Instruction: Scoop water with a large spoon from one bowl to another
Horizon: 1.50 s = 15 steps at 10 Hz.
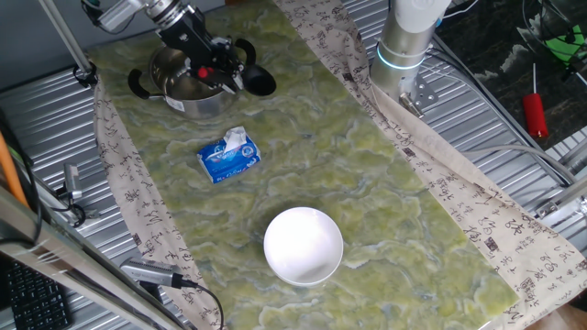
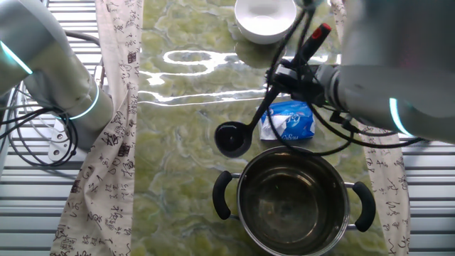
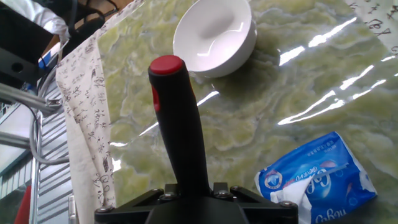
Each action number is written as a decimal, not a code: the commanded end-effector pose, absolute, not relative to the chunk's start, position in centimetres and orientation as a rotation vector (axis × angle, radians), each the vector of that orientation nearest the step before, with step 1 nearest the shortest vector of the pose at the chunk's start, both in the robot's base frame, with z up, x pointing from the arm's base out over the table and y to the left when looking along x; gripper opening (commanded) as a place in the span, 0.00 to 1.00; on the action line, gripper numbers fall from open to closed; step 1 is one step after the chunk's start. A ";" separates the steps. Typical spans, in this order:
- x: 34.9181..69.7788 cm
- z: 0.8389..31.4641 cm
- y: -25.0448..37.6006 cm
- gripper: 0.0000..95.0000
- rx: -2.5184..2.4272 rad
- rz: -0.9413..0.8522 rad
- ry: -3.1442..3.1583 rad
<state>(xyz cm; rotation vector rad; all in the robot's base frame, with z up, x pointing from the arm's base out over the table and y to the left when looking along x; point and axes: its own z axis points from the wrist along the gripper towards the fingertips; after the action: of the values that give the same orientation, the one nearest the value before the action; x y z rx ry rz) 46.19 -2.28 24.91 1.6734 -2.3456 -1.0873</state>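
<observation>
Counting what lies on your desk, you have one black ladle with a deep round scoop and a long black handle ending in a red tip, one round shiny steel pot with two black side handles, one plain white glossy bowl, and one blue-and-white pack of tissues. Off to the side you also have one red-handled screwdriver, against the dark background beyond the cloth.

Your gripper has its fingers closed on the ladle's handle, below the red tip; the hand view shows the handle rising straight out from between them. The ladle's scoop hangs outside the pot, just beside its rim, over the bare green surface. The steel pot sits at one end of the desk, and the white bowl stands well apart from it toward the other end. The tissue pack lies between the two, nearer the pot.

You are working on a glossy, marbled green-yellow covering that throws back bright glare. A pale cloth printed with dark calligraphy borders it on both long sides. Ribbed metal sheeting lies beneath and around it all. Cables trail near the arm's grey base, which bears a glowing cyan ring.
</observation>
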 end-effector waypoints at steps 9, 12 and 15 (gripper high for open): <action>46.3 24.9 -2.3 0.00 1.664 -1.265 -2.274; 46.3 24.9 -2.3 0.00 1.666 -1.299 -2.262; 46.3 24.9 -2.3 0.00 1.652 -1.319 -2.265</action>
<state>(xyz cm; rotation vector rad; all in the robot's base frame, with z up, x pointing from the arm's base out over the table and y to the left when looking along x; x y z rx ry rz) 46.32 -2.38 24.96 1.6543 -2.2625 -1.3189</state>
